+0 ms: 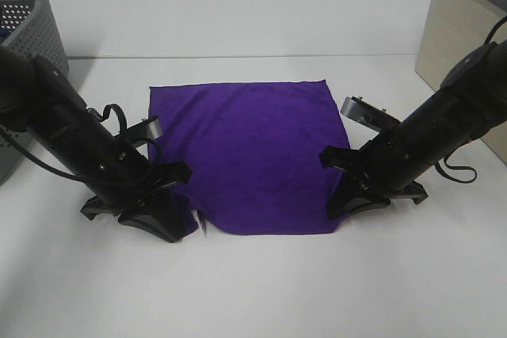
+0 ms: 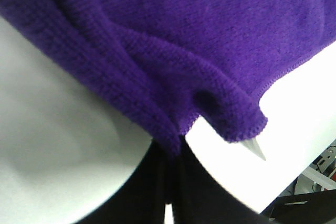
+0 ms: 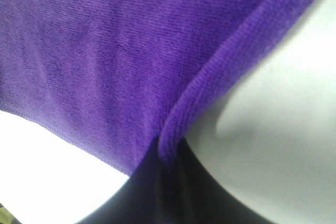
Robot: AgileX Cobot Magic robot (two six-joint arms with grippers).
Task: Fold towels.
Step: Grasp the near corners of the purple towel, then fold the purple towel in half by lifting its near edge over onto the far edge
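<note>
While lying flat and unfolded on white bench (image 1: 253, 290), rests to right of grey basket (image 1: 36, 37), clear of it: purple towel (image 1: 249, 148). Clamped on hem at near corner on basket side: jaws of left gripper (image 1: 188, 219), cloth bunched into small hump, white label (image 2: 257, 149) poking out beside. Clamped on hem at near corner away from basket: jaws of right gripper (image 1: 337, 210), edge raised into ridge. Far edge flat on bench.

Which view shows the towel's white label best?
The left wrist view: the white label sticks out beneath the towel hem. The exterior high view shows only a pale sliver at the near-left corner; the right wrist view shows none.
</note>
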